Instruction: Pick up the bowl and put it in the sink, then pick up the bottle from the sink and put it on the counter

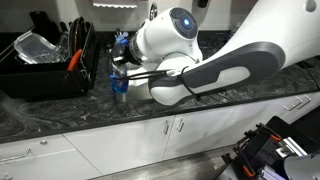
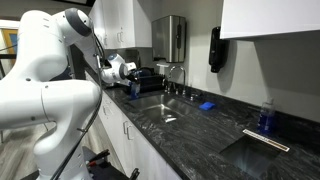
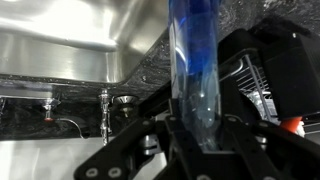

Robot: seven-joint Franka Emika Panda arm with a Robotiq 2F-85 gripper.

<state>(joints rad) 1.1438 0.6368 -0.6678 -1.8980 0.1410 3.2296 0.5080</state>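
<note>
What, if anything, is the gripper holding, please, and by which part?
The bottle, with the jaws closed on its clear section above the blue liquid.

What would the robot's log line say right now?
jaws: shut on bottle | bottle: clear, blue liquid | location: by sink rim, counter edge

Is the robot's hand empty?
No, the gripper is clamped on the clear bottle with the blue liquid.

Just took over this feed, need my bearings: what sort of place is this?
Most likely a kitchen: a steel sink with a faucet, set in a black stone counter above white cabinets.
</note>
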